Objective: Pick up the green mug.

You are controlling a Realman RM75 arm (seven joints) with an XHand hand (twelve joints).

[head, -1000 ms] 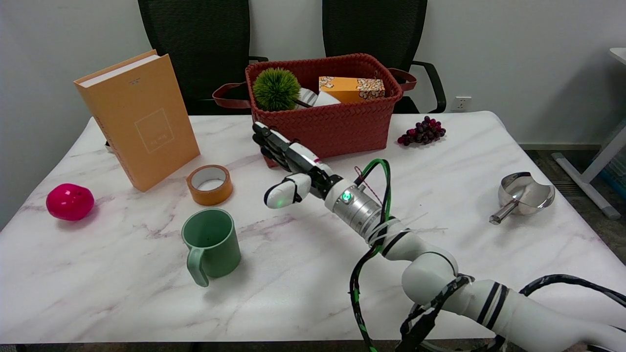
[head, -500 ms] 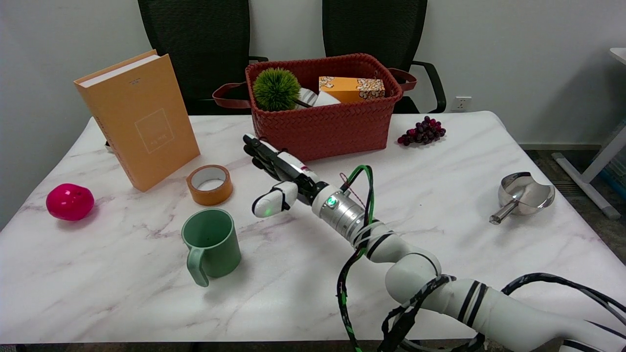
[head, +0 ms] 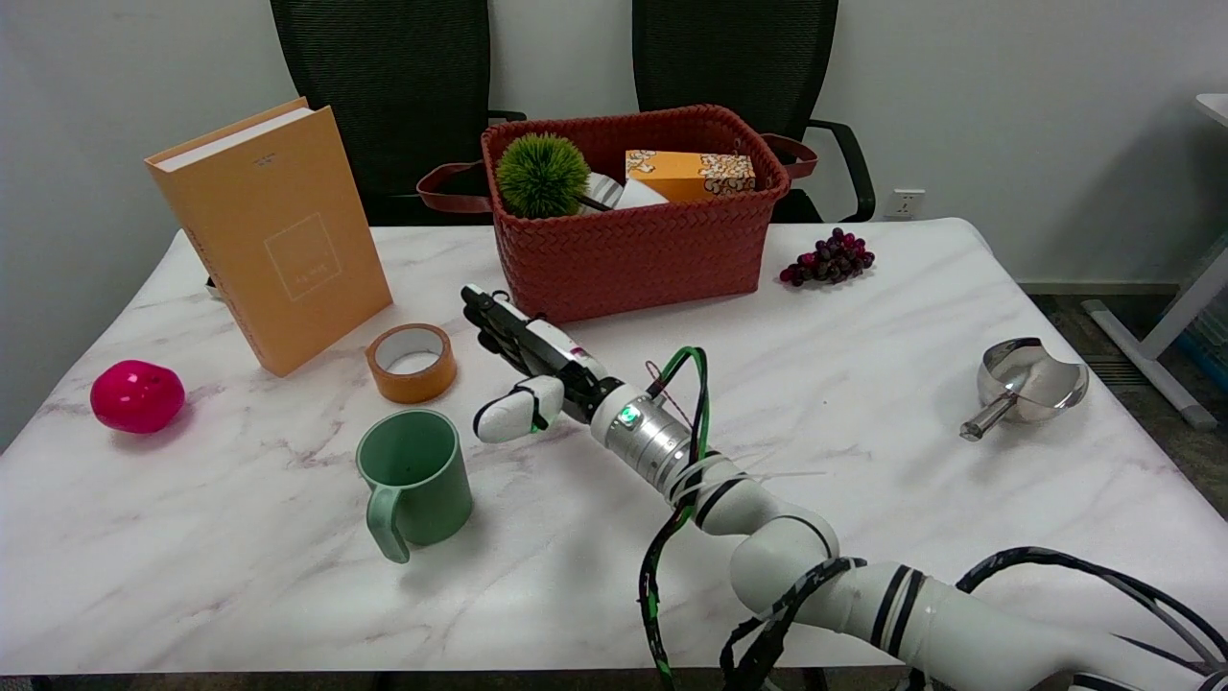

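Nearest you the green mug (head: pixel 414 480) stands upright on the table (head: pixel 576 537), handle toward you, and just beyond to its right your right hand (head: pixel 523 360) hovers empty, fingers stretched apart, closer than a second ago.

Office or meeting room: 2 black mesh chairs (head: pixel 384 96) behind the marble-top table (head: pixel 863 317), plain grey wall, wall socket (head: pixel 906 203) right of the chairs, white desk leg (head: pixel 1166 336) on grey carpet off the table's right edge.
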